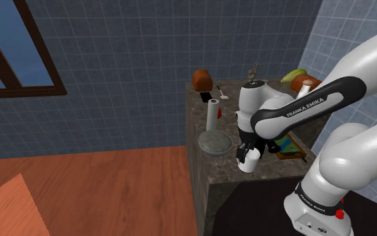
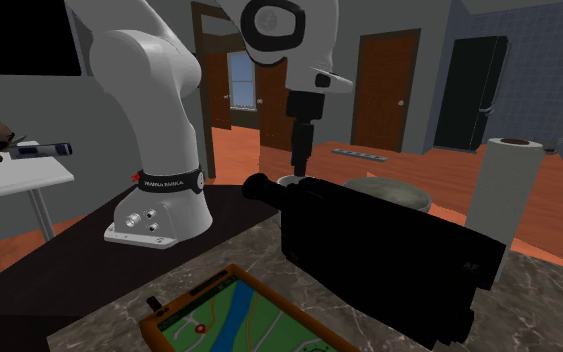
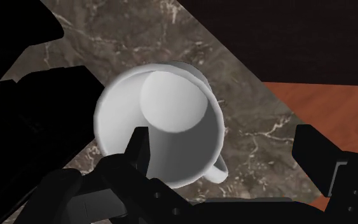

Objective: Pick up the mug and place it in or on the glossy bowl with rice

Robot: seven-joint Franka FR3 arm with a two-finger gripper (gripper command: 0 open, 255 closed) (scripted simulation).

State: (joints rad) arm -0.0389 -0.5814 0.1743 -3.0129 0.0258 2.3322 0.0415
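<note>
Shoulder view: even, diffuse light; the white arm [image 1: 354, 154] at right is brightest, and the blue tiled wall [image 1: 113, 53] at upper left is dim. Second exterior view: dimmer overall, with the black camera [image 2: 389, 250] at centre a near-featureless mass and a window [image 2: 239, 78] at upper centre glowing pale blue. Wrist view: soft graded shading inside the mug [image 3: 171, 127]; pale veins show on the dark tabletop [image 3: 126, 38].

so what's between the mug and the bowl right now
Nothing stands there. In the shoulder view, only a bare strip of dark marbled counter separates the white mug from the grey bowl.
</note>
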